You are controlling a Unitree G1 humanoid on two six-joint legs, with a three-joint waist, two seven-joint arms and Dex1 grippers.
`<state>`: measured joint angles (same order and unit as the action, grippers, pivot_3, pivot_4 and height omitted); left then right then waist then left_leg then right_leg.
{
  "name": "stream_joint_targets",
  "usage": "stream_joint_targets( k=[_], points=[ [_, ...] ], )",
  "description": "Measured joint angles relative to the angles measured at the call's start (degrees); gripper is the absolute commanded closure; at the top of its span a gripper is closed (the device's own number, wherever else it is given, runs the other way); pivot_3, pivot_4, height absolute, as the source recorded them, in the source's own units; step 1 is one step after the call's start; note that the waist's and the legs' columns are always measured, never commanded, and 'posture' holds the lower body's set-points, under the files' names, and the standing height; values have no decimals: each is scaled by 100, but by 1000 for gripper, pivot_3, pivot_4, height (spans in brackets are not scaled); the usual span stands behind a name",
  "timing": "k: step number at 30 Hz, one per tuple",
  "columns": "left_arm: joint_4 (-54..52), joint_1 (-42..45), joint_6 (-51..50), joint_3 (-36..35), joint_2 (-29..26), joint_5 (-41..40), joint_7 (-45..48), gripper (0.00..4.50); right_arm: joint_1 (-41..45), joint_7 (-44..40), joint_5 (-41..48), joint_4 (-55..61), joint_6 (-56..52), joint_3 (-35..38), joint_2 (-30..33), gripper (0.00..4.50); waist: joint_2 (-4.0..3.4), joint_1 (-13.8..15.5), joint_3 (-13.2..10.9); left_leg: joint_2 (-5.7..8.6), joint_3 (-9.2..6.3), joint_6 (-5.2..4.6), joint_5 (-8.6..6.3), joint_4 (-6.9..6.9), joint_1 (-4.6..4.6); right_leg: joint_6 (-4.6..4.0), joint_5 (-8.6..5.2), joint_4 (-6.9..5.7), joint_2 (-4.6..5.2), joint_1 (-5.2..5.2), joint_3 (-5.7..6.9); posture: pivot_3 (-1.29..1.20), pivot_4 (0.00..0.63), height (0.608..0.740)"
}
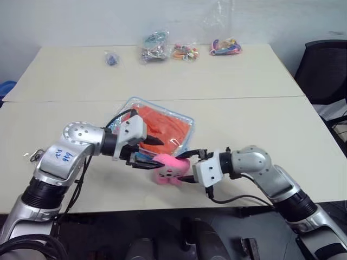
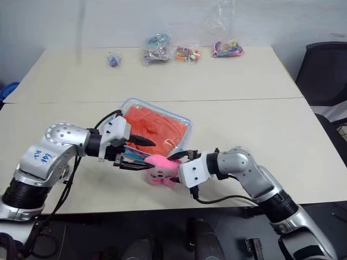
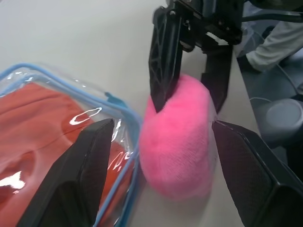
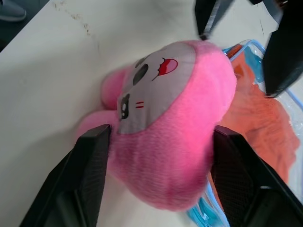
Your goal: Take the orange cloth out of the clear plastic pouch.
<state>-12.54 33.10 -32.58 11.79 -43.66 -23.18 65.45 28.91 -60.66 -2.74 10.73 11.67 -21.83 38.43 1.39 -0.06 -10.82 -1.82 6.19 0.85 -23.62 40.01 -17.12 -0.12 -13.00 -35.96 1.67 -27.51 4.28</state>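
Observation:
The clear plastic pouch (image 1: 132, 106) with light-blue edging lies flat in the middle of the table. The orange cloth (image 1: 165, 124) is wrinkled inside it. A pink plush charm (image 1: 169, 169) with a grey face rests at the pouch's near corner. My left gripper (image 1: 154, 153) is open, one finger over the pouch corner (image 3: 124, 142) and the other beyond the plush. My right gripper (image 4: 161, 130) comes from the opposite side. It is open, with its two fingers standing on either side of the plush (image 4: 165, 156).
Several small clear bags of colourful trinkets (image 1: 184, 52) lie along the table's far edge, and a tiny one (image 1: 111, 58) sits further left. A black chair (image 1: 325, 70) stands off the right side. The near table edge is just below the plush.

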Motion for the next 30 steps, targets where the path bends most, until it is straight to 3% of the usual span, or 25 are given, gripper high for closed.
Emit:
stream_joint_targets(
  k=[9,13,17,22,30],
  points=[
    [494,71,308,509,319,438,210,1000,-15,27,215,510,-210,412,146,1431,0,-8,0,2,2,0,0,-2,-2,0,0,0,-4,4,-1,0,150,740],
    [613,63,515,509,344,553,281,1753,-181,22,384,767,-629,530,201,1408,0,2,0,0,0,-1,-1,-2,-2,0,0,0,-1,2,0,0,150,740],
    [592,-131,628,422,156,552,405,2965,-218,-51,920,876,-1217,1126,532,1408,0,-7,0,-8,1,-5,-3,-2,-2,0,0,0,1,5,0,0,150,740],
    [400,-254,577,259,46,535,415,4354,212,31,291,-265,-455,981,507,1408,0,-19,0,3,5,-8,-4,-5,-3,0,0,2,-5,7,-5,0,150,740],
    [7,-362,304,236,38,529,320,4497,654,195,-379,-1358,725,122,-475,1408,0,-22,0,-12,7,-6,-3,0,2,-1,0,-3,-1,-6,-5,0,150,740]
  ],
)
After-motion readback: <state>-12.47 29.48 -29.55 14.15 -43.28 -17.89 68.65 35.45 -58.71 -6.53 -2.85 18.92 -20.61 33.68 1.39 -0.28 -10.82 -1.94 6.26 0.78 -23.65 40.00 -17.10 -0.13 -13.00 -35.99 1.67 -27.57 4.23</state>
